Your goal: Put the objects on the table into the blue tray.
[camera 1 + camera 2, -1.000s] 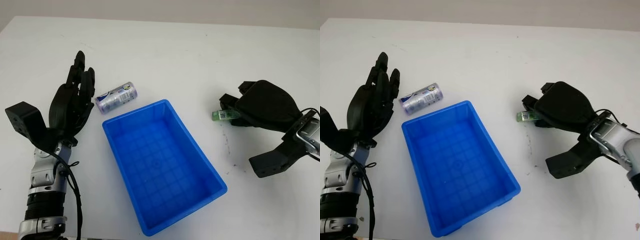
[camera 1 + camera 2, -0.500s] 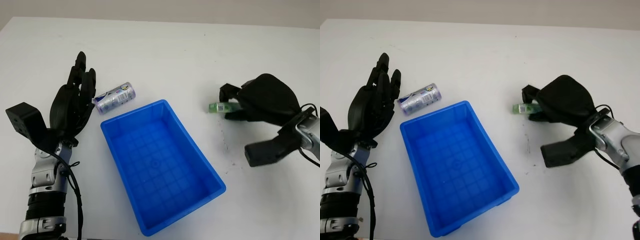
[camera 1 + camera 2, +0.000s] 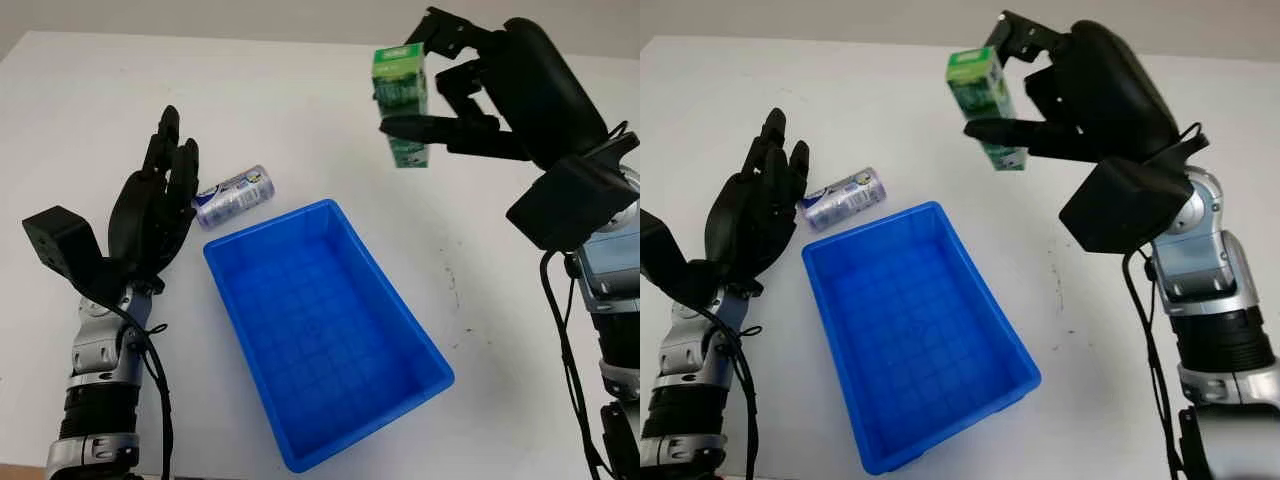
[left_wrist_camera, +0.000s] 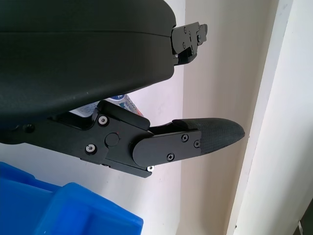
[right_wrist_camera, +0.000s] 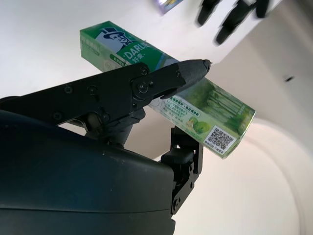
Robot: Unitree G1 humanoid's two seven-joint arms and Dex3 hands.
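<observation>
My right hand (image 3: 440, 95) is raised high above the table, beyond the far right corner of the blue tray (image 3: 420, 350), shut on a green toothpaste box (image 3: 402, 105) that it holds upright. The same box (image 5: 161, 115) lies across the black fingers (image 5: 146, 83) in the right wrist view. The blue tray sits mid-table with nothing in it. A silver and purple can (image 3: 233, 195) lies on its side just beyond the tray's far left corner. My left hand (image 3: 150, 215) is open, raised just left of the can.
The white table (image 3: 300, 110) carries some dark scuff marks (image 3: 455, 295) to the right of the tray. The table's far edge runs along the top of the head views.
My right hand has lifted the green toothpaste box off the table and swung it up and left, from lying flat to upright. The left hand has barely moved.
</observation>
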